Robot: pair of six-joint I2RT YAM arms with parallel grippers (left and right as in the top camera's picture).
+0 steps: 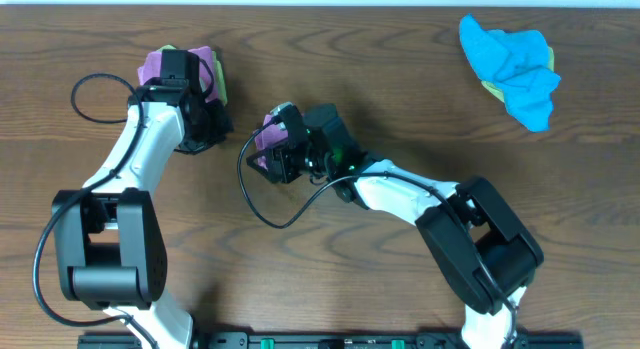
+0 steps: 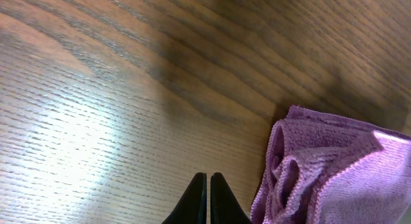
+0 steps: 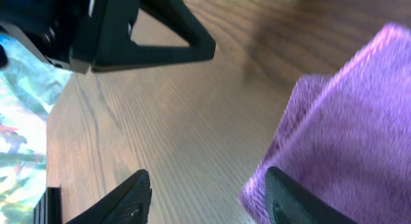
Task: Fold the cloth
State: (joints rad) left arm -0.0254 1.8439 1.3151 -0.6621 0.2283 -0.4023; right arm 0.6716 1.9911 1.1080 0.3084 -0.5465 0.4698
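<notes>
A purple cloth (image 1: 264, 137) lies bunched on the wooden table, partly hidden under my right gripper (image 1: 270, 154). In the right wrist view the cloth (image 3: 347, 121) lies to the right. The right gripper (image 3: 207, 185) is open, with its right finger at the cloth's edge and bare wood between the fingers. My left gripper (image 1: 208, 129) is shut and empty. In the left wrist view its closed tips (image 2: 207, 180) hover over bare wood just left of the folded purple cloth (image 2: 334, 176).
Another purple cloth (image 1: 160, 64) and a green cloth (image 1: 218, 81) lie under the left arm at the back left. A blue cloth (image 1: 512, 61) lies crumpled at the back right. The left gripper's black finger (image 3: 160, 34) shows in the right wrist view.
</notes>
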